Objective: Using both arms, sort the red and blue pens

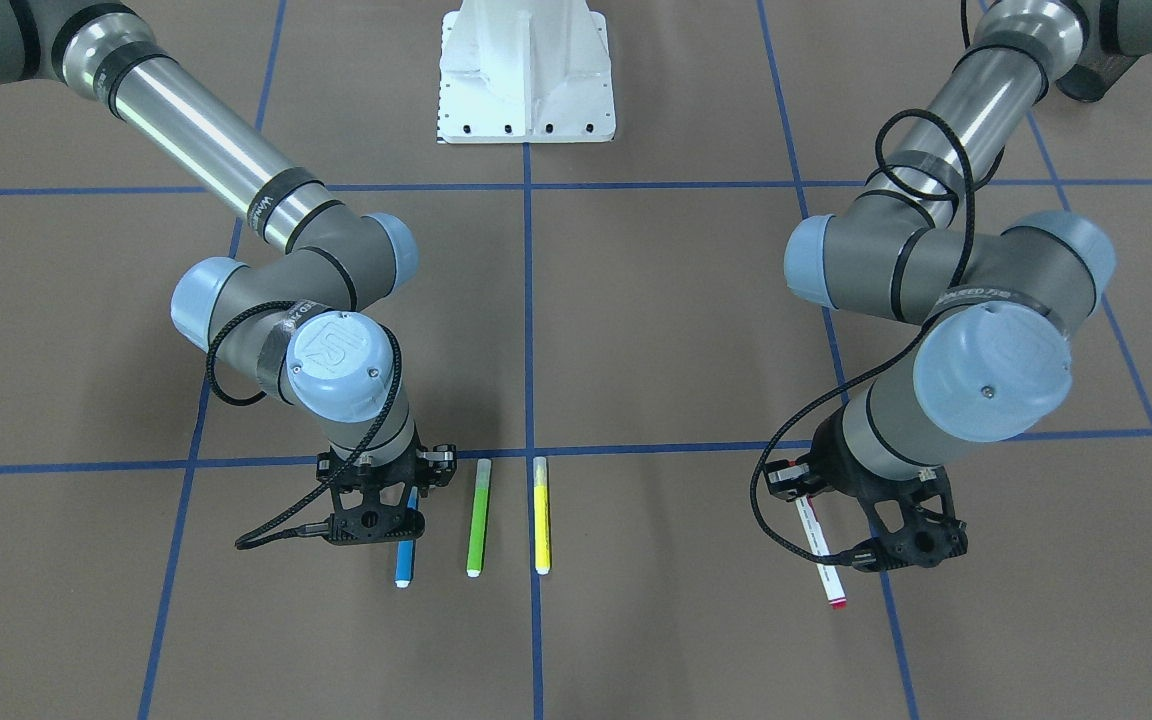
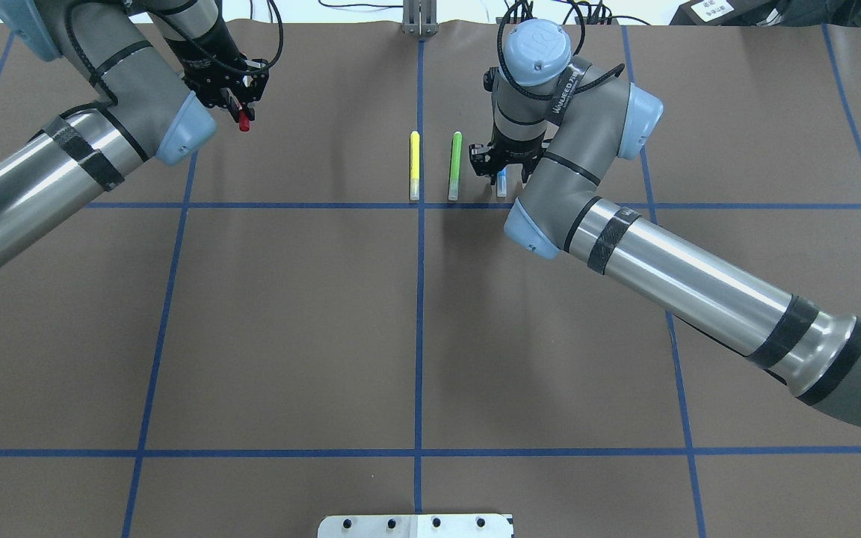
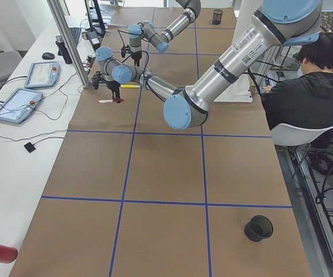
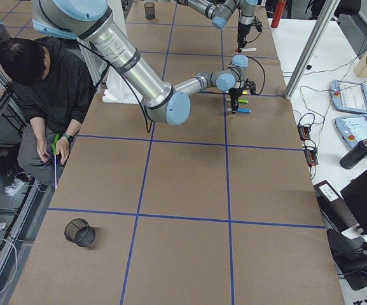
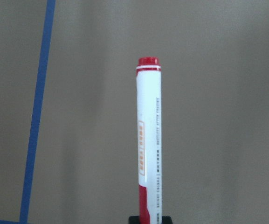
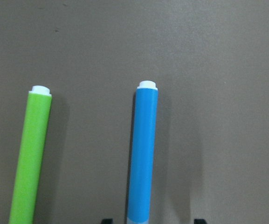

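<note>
Lying flat on the brown paper table, the slim blue pen with a white end sits just beside a bright green marker, with a yellow marker next along. The black two-finger right gripper is down over the blue pen, its fingers wide apart, one on each side, not touching it. Well away, the black left gripper is squeezed tight on the white pen with a red cap and red end, which pokes out past its fingers. I cannot tell if this pen touches the table.
</note>
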Tool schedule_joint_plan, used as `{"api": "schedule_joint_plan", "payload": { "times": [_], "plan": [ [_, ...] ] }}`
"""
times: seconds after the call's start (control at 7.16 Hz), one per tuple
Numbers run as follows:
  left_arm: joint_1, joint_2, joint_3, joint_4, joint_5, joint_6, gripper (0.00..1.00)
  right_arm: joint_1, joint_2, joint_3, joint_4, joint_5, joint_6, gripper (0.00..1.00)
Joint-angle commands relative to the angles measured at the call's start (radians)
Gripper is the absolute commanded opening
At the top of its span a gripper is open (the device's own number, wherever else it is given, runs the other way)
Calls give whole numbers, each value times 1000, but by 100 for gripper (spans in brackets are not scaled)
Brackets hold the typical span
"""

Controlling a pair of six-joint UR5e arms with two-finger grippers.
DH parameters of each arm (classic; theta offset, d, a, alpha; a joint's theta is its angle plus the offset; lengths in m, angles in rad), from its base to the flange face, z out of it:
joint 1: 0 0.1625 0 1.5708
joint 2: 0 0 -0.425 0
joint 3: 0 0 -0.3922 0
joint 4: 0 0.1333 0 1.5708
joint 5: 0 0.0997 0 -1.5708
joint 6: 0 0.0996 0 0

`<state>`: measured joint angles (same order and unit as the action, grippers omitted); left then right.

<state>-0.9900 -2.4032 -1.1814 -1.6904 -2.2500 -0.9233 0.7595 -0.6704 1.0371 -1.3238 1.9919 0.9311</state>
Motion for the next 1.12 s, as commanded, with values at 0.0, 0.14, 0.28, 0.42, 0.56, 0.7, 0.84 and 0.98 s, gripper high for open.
{"api": "schedule_joint_plan", "payload": {
  "times": [0.0, 0.14, 0.28, 0.42, 0.56, 0.7, 0.84, 0.98],
  "plan": [
    [-4, 4, 2, -2, 1, 4, 0, -2, 0, 0, 0, 2, 0, 53],
    [-4, 4, 2, -2, 0, 4, 0, -2, 0, 0, 0, 2, 0, 53],
    [-4, 4, 0, -2, 0, 4, 0, 0, 2, 0, 2, 2, 0, 53],
    [-4, 4, 2, -2, 1, 4, 0, -2, 8, -3, 0, 2, 0, 53],
    [-6, 4, 2, 0, 1, 9, 0, -3, 8, -3, 0, 2, 0, 53],
    [-7, 4, 3, 0, 1, 15, 0, -5, 8, -2, 2, 2, -1, 53],
    [-10, 4, 3, 0, 1, 15, 0, -6, 8, -3, 2, 2, -3, 54],
    [-10, 4, 3, 0, 1, 15, 0, -8, 8, -3, 3, 2, -3, 54]
  ]
}}
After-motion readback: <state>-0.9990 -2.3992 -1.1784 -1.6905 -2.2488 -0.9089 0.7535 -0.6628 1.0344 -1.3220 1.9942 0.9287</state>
